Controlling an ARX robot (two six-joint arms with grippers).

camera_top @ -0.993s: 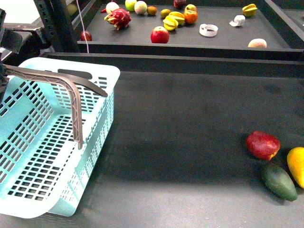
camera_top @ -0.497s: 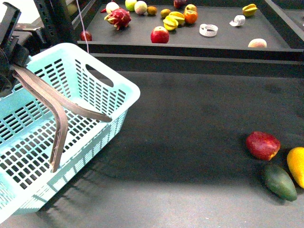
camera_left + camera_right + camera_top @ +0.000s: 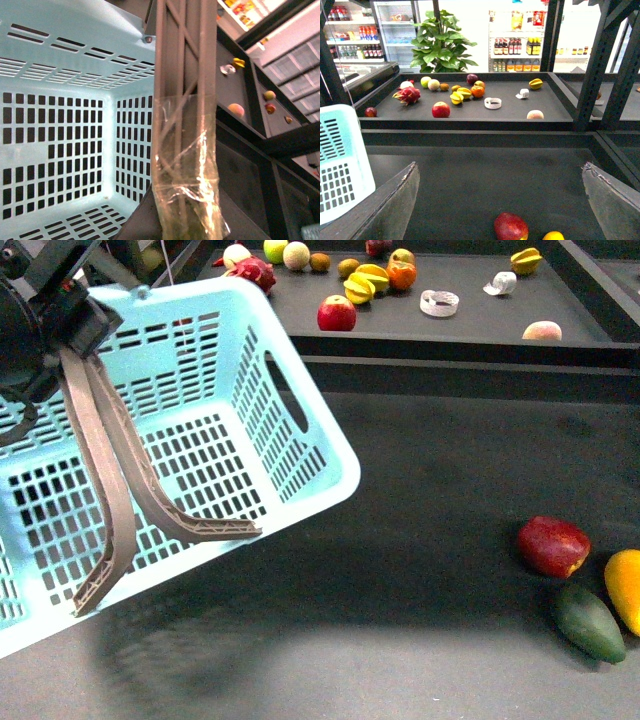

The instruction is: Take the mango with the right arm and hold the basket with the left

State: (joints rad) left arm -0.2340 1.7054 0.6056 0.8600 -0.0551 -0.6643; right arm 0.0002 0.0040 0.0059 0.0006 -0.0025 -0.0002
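The mint-blue basket [image 3: 210,455] hangs tilted above the dark shelf at the left of the front view, its open side turned toward the camera. My left gripper [image 3: 62,335] is shut on its grey-brown handles [image 3: 110,470]; the left wrist view shows the tape-wrapped handle [image 3: 182,150] running across the empty basket [image 3: 60,125]. The yellow-orange mango [image 3: 625,585] lies at the far right edge, next to a red fruit [image 3: 553,545] and a dark green fruit [image 3: 590,623]. My right gripper [image 3: 500,197] is open above the shelf, with the mango [image 3: 553,235] still ahead of and below its fingers [image 3: 395,200].
A raised back shelf [image 3: 470,325] holds several fruits, a red apple [image 3: 336,313] and a dragon fruit [image 3: 250,270] among them. Its front ledge [image 3: 450,370] crosses behind the lower shelf. The basket's corner [image 3: 340,165] shows in the right wrist view.
The left arm has lifted the basket off the shelf and tipped it, swinging it rightward so its open side faces the camera. The fruits have not moved.
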